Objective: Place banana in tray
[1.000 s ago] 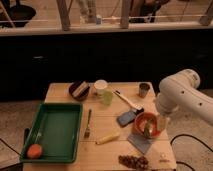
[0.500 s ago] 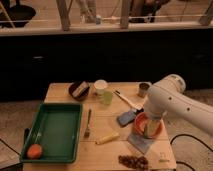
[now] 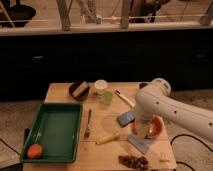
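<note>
The pale-yellow banana (image 3: 107, 138) lies on the wooden table, just right of the fork (image 3: 88, 125). Left of it sits the dark-green tray (image 3: 55, 106), with a round orange fruit (image 3: 34, 150) in its near left corner. My white arm reaches in from the right. The gripper (image 3: 141, 131) hangs at its lower end over the left edge of the orange bowl (image 3: 158, 128), a short way right of the banana. It is open, holds nothing and is largely hidden behind the arm's casing.
A blue sponge (image 3: 125, 118) lies beside the arm. At the back stand a dark bowl (image 3: 79, 90), a white cup (image 3: 100, 85) and a green cup (image 3: 106, 98). A grey cloth (image 3: 140, 144) and a brown cluster (image 3: 132, 161) lie near the front edge.
My arm has swung left and down over the table, from the right edge to above the orange bowl. The banana, fork and tray have not moved.
</note>
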Available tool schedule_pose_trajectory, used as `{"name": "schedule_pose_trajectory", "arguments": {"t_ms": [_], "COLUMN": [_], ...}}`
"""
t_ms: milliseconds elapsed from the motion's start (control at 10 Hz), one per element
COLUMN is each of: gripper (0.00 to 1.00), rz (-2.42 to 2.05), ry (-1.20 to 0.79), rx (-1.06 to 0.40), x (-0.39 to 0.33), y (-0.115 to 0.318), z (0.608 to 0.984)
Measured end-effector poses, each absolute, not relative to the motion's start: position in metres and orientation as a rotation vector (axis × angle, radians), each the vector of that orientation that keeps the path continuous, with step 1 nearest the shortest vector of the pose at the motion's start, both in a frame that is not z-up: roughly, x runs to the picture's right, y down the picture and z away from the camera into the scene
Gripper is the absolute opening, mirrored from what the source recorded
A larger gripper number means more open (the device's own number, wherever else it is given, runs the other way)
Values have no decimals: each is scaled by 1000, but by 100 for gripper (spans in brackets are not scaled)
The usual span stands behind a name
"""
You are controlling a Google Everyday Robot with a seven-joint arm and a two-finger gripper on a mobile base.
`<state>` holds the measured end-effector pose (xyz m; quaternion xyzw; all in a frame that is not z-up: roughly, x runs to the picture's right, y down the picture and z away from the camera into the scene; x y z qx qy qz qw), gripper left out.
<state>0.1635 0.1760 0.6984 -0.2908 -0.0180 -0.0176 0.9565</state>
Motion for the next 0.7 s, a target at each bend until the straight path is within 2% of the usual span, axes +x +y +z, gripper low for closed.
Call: {"name": "schedule_pose_trajectory", "arguments": {"t_ms": [700], "gripper": [80], "rz": [-112], "ry": [-125], "rx": [-624], "x": [105], "y": [205], "z": [727]}}
